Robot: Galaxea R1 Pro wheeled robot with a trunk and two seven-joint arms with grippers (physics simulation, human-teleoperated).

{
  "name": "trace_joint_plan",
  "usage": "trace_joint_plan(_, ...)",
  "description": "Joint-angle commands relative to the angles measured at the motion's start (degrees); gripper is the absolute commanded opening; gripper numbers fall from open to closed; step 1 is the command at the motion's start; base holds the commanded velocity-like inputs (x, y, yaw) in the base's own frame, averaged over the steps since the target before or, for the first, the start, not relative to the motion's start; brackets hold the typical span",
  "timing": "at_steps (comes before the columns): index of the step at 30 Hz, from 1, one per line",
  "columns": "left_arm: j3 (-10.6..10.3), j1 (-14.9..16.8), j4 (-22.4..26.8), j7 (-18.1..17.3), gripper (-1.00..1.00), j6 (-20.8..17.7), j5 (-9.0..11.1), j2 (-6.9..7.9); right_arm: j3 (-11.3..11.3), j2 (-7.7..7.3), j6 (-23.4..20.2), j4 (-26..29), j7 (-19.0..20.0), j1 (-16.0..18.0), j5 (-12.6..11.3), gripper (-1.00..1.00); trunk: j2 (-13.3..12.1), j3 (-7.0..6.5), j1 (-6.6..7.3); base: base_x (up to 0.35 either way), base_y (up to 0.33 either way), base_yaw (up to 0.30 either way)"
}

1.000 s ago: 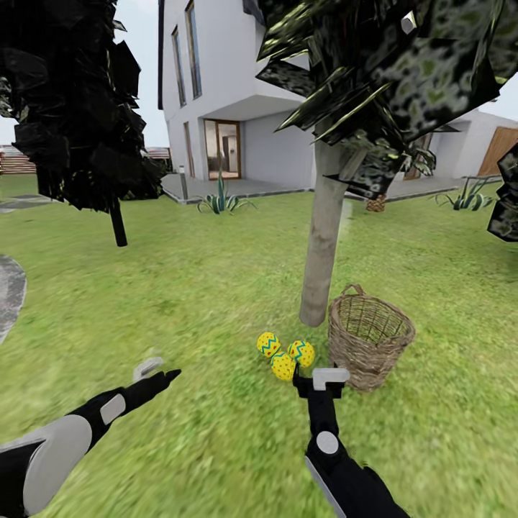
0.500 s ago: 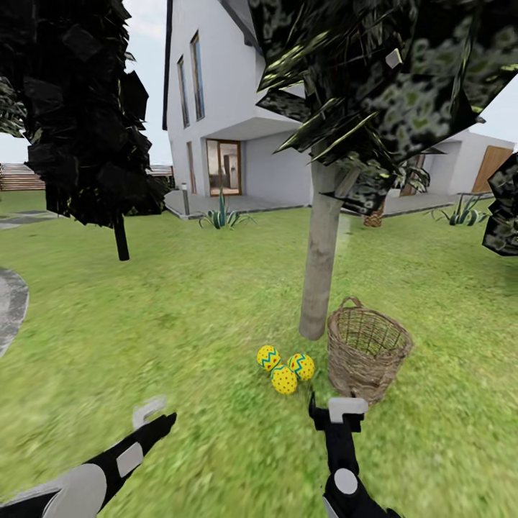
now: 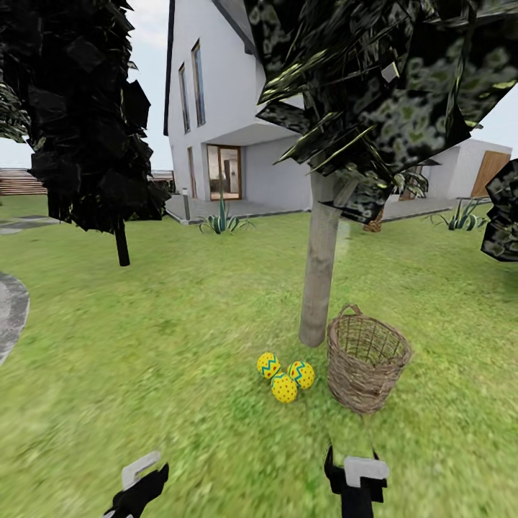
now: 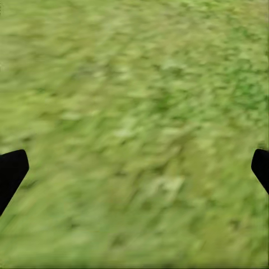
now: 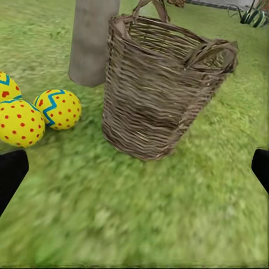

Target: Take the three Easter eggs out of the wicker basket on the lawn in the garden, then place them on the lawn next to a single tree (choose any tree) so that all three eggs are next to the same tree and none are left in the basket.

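Low, the left gripper (image 3: pixel 144 480) and right gripper (image 3: pixel 357 471) hang wide apart, empty, above the lawn (image 3: pixel 180 360).

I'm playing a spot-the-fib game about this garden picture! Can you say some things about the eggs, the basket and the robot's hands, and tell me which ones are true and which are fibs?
1. All three Easter eggs lie on the lawn. True.
2. The eggs are touching the wicker basket. False: a strip of grass lies between them and the basket.
3. The basket stands upright close to the tree trunk. True.
4. The right gripper is holding an egg. False: its fingers are spread wide with nothing between them.
5. An egg is left inside the basket. False: no egg shows inside, and all three lie on the grass.
6. The left gripper is open above bare grass. True.
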State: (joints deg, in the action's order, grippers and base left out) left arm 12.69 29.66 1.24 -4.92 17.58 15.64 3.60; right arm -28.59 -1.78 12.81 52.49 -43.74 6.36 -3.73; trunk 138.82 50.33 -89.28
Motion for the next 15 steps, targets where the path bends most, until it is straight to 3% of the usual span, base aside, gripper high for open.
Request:
trace_joint_plan(1,0.2,-0.1,-0.1,-0.5,1.0,0.1,0.5,-0.04,-0.4,0.11,2.3,-2.2,-0.3,0.0,-0.3,1.0,-0.4,-0.13,0.24,0.0,0.0,0.0)
trace_joint_plan(4,0.2,-0.2,-0.1,-0.5,1.0,0.2,0.5,-0.19,-0.4,1.44,8.3,-8.0,-0.2,0.0,-0.1,1.0,-1.6,-0.67,0.9,0.0,0.0,0.0)
trace_joint_plan(5,0.2,-0.2,-0.1,-0.4,1.0,0.1,0.4,-0.31,-0.2,2.2,11.5,-12.3,0.0,0.0,-0.1,1.0,-2.0,-0.85,1.12,0.0,0.0,0.0)
trace_joint_plan(8,0.2,-0.2,-0.1,-0.5,1.0,0.0,0.4,-0.58,-0.1,2.42,13.1,-17.0,1.0,0.0,-0.3,1.0,-3.2,-1.39,1.78,0.0,0.0,0.0)
trace_joint_plan(13,0.2,-1.3,-0.1,-0.3,1.0,0.1,0.4,-0.73,0.1,2.46,21.6,-22.9,2.0,0.0,-0.4,1.0,-5.2,-2.28,2.88,0.0,0.0,0.0)
trace_joint_plan(15,0.2,-1.4,-0.1,-0.3,1.0,0.1,0.0,-0.92,0.2,2.42,23.0,-25.2,2.1,0.1,-0.5,1.0,-6.0,-2.64,3.31,0.0,0.0,0.013)
